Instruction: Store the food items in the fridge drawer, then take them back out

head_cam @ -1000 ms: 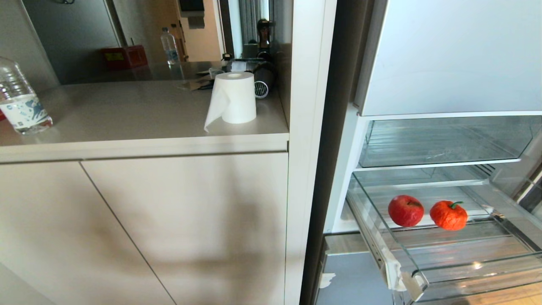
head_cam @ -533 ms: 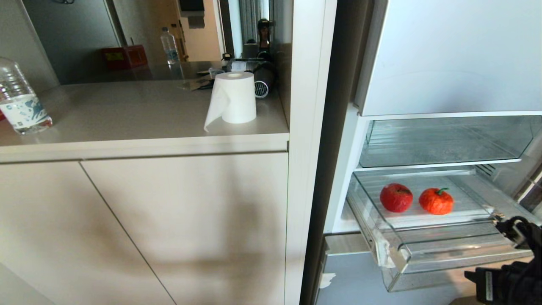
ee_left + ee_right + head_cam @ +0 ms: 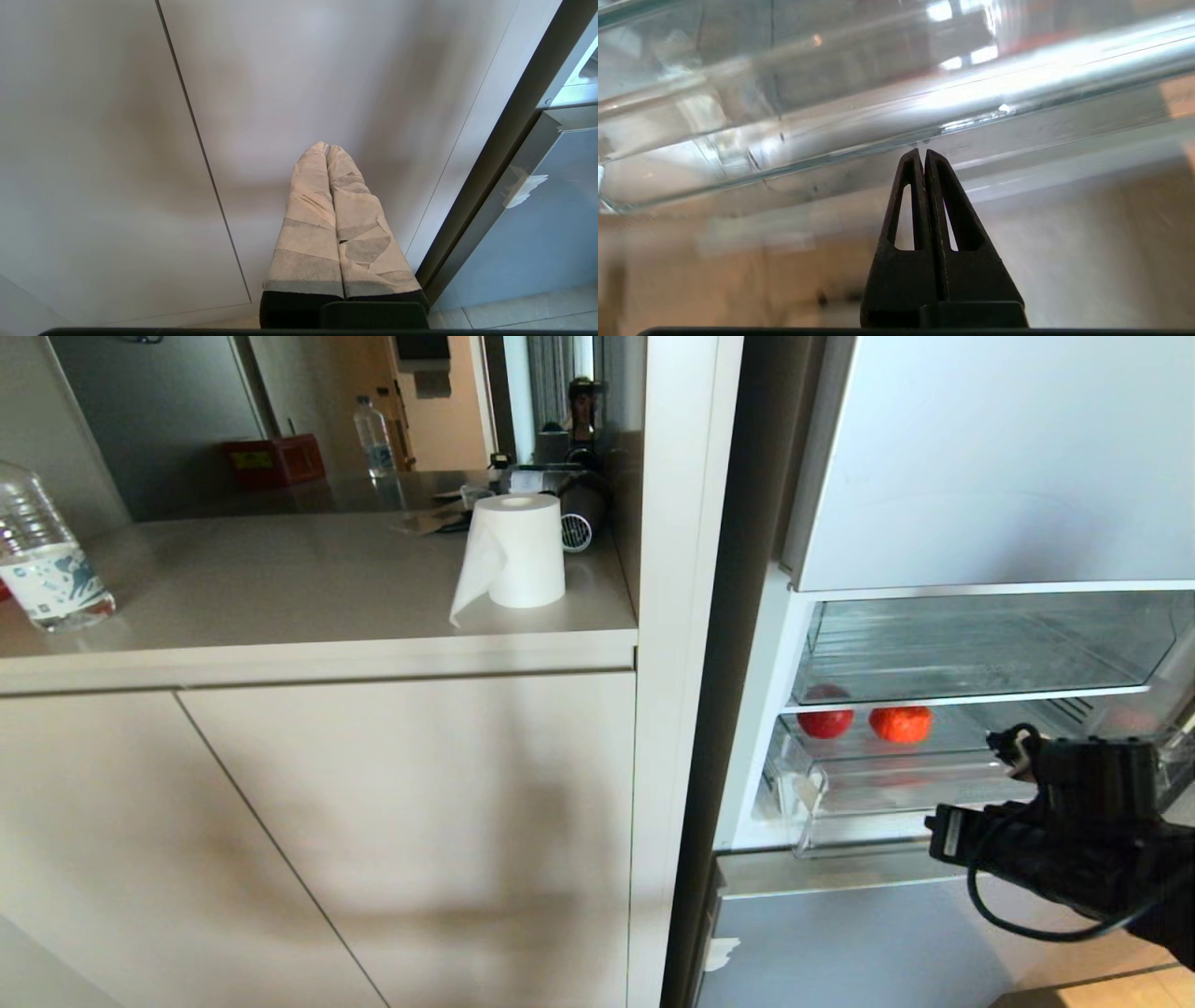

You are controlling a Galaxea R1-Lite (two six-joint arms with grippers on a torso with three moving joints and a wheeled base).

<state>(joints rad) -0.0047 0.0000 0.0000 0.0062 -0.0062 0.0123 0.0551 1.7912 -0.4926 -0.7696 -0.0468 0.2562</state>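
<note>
The fridge drawer (image 3: 887, 803) sits nearly pushed in, its clear front wall just proud of the fridge. Inside it lie a red apple (image 3: 826, 721) and an orange-red fruit (image 3: 901, 723), their tops hidden by the white trim of the compartment above. My right arm (image 3: 1074, 831) reaches in from the lower right. My right gripper (image 3: 921, 151) is shut and empty, its tips right at the drawer's front wall (image 3: 831, 140). Parked low before a cabinet door, my left gripper (image 3: 326, 147) is shut, its fingers wrapped in tape.
A smaller clear compartment (image 3: 971, 649) lies above the drawer and a pale-blue door panel (image 3: 840, 943) below it. Left of the fridge stands a counter (image 3: 280, 588) with a paper roll (image 3: 515, 553) and a water bottle (image 3: 47, 565).
The drawer has slid back into the fridge, carrying both fruits with it. My right arm has risen into the head view and followed the drawer's front wall inward.
</note>
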